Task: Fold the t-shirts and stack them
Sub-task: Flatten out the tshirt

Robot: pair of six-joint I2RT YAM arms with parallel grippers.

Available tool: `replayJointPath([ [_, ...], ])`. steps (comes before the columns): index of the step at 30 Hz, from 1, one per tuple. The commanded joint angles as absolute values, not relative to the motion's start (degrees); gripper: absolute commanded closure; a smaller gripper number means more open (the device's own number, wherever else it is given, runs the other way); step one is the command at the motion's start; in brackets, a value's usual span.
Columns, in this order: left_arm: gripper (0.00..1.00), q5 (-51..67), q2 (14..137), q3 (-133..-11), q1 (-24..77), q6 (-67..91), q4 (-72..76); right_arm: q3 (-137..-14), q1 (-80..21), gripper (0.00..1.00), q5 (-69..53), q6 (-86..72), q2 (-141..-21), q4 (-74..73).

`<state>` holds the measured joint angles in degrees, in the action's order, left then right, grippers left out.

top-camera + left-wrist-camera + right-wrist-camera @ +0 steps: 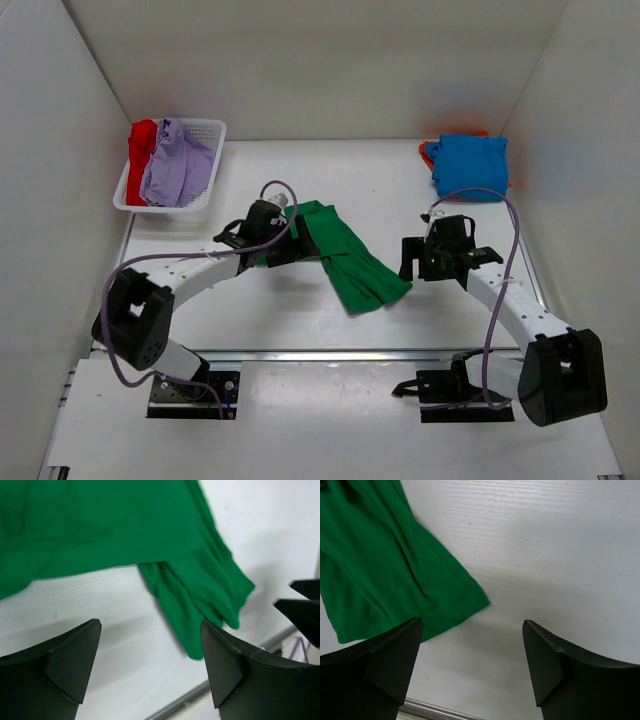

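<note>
The green t-shirt [345, 255], soft matte cloth bunched into a rumpled strip, lies diagonally on the table, its long axis running far-left to near-right. The left gripper [150, 625] sits at its far-left end and the right gripper [470, 622] just beside its near-right end, both with fingers apart and holding nothing.

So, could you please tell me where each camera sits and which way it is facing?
Top external: above and behind the arms, looking down at the table, basket and blue t-shirt; left arm and right arm show.
Left wrist: on the left arm, looking down past its open left tool at the green t-shirt.
Right wrist: on the right arm, looking down past its open right tool at the table.
Shared: all three show the green t-shirt.
</note>
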<state>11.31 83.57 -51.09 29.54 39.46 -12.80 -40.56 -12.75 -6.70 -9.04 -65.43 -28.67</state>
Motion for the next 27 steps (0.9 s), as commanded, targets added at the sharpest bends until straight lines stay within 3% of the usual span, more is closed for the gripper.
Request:
replayJointPath([
  [1,0.09,3.5,87.6,-49.0,32.3,46.9,-6.5,-41.3,-13.5,0.22,-6.5,-9.9,-66.6,-25.1],
  [7,0.10,0.4,95.0,-43.9,32.4,56.6,3.9,-42.2,-13.4,0.22,-6.8,-10.6,-68.0,-24.1],
  [10,0.05,-3.2,97.0,-45.8,33.5,57.6,3.2,-42.9,-13.3,0.22,-7.0,-10.9,-68.8,-23.7],
  [15,0.08,-5.5,100.9,-49.4,32.9,59.1,2.2,-42.8,-13.7,0.22,-6.2,-11.1,-70.0,-24.0],
  [16,0.16,-5.8,102.0,-50.7,32.7,58.5,1.2,-43.2,-13.7,0.23,-5.2,-10.9,-70.7,-24.3],
  [17,0.46,-6.1,101.9,-51.5,33.0,58.5,0.9,-43.2,-13.5,0.22,-4.7,-10.8,-71.4,-24.9],
  [19,0.94,-5.7,103.2,-51.2,32.7,58.8,1.8,-43.3,-13.8,0.22,-3.2,-10.7,-72.4,-25.9],
  [20,1.00,-5.5,103.2,-51.0,32.7,59.0,1.8,-43.3,-13.9,0.23,-3.0,-10.8,-73.4,-26.4],
  [27,1.00,-4.2,99.7,-47.8,31.2,58.5,2.6,-43.9,-16.0,0.24,-0.9,-13.3,-80.8,-28.5],
])
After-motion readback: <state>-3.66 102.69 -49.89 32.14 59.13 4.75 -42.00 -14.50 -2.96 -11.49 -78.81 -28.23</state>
